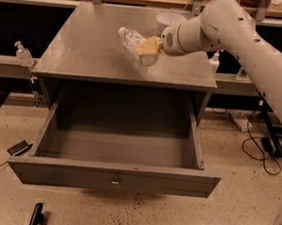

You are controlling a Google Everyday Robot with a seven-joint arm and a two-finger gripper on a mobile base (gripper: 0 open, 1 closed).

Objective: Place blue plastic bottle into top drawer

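The blue plastic bottle [133, 41] looks whitish, with its white cap pointing to the back left. It lies tilted over the middle of the grey cabinet top [87, 53]. My gripper [149, 48] reaches in from the right, its tan fingers shut around the bottle's lower end. I cannot tell whether the bottle rests on the top or hangs just above it. The top drawer [114, 174] is pulled fully open below. Its round knob [115, 182] sits at the centre of the front panel, and nothing lies inside.
A white bowl [169, 21] stands at the back of the cabinet top. Small pump bottles stand on side ledges at the left [22, 54] and the right [214, 62]. On the floor lie a dark flat object [19, 148], a black tool [36, 216] and cables [258, 147].
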